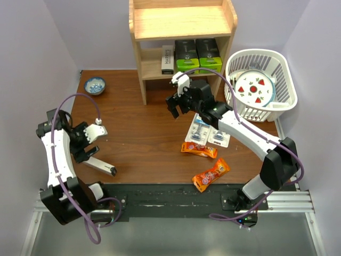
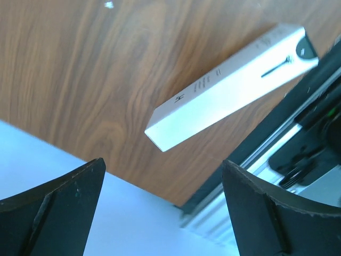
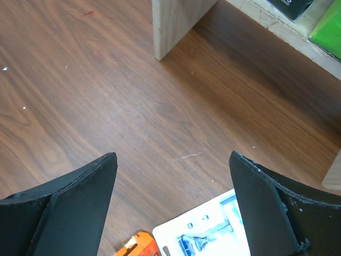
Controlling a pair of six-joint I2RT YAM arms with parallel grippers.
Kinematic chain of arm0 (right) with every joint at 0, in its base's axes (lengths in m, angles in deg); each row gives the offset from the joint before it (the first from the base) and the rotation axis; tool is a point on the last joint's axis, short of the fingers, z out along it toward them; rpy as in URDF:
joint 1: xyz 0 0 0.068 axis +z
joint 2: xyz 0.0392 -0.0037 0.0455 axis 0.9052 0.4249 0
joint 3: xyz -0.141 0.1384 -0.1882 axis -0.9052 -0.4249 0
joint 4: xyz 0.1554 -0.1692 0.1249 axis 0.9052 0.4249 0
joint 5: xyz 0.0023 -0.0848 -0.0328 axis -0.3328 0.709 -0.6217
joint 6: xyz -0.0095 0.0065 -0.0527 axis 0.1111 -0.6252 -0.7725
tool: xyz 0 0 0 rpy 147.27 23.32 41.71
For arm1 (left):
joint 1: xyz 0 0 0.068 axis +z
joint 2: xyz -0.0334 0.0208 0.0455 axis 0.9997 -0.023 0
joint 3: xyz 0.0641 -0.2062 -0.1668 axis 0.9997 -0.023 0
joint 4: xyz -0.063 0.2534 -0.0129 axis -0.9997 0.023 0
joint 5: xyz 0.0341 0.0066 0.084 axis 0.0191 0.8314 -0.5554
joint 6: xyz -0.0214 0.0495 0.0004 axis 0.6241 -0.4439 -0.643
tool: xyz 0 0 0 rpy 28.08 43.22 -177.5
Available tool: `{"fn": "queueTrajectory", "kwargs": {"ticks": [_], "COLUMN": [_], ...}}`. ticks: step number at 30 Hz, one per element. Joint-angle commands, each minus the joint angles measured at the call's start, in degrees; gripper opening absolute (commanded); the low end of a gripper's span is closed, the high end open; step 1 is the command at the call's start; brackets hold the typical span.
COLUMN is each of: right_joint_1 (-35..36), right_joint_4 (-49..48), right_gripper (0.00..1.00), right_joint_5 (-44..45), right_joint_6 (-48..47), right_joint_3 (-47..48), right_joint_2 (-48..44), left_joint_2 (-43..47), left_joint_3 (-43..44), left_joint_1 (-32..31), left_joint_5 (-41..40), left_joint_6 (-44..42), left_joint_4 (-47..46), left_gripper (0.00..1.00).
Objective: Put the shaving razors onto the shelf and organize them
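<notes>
HARRY'S was read on a long box (image 1: 168, 58) on the lower board of the shelf (image 1: 181, 24), beside two black boxes (image 1: 186, 53). Two blister cards (image 1: 198, 129) were seen on the table (image 1: 138, 128). The left gripper (image 2: 162, 213) and right gripper (image 3: 173, 208) were held apart, empty. On a white box (image 2: 229, 85), perhaps an H mark was printed.

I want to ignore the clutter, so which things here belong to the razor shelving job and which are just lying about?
Job: shelf; two black boxes with green ends; HARRY'S box; two blister cards; long white razor box.
Lying about: two orange snack packets; white basket; plate; small blue bowl.
</notes>
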Motion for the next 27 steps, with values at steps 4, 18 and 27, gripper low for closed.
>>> {"fn": "queueTrajectory", "kwargs": {"ticks": [4, 18, 27], "right_joint_1": [-0.14, 0.03, 0.03], "right_joint_4": [0.22, 3.64, 6.63], "right_gripper": [0.91, 0.91, 0.90], "right_joint_5": [-2.02, -2.11, -1.94], "right_joint_6": [0.62, 0.35, 0.88], "right_joint_3": [-0.75, 3.20, 6.45], "right_joint_2": [-2.28, -0.45, 3.07], "left_joint_2": [-4.49, -2.63, -27.38], "left_joint_3": [-4.76, -20.33, -1.10], "left_joint_1": [-0.29, -9.95, -13.47], "left_joint_5": [-3.82, -0.59, 9.51], "left_joint_6": [-18.80, -14.70, -3.35], "left_joint_4": [1.07, -24.15, -7.77], "left_gripper": [0.95, 0.81, 0.33]}}
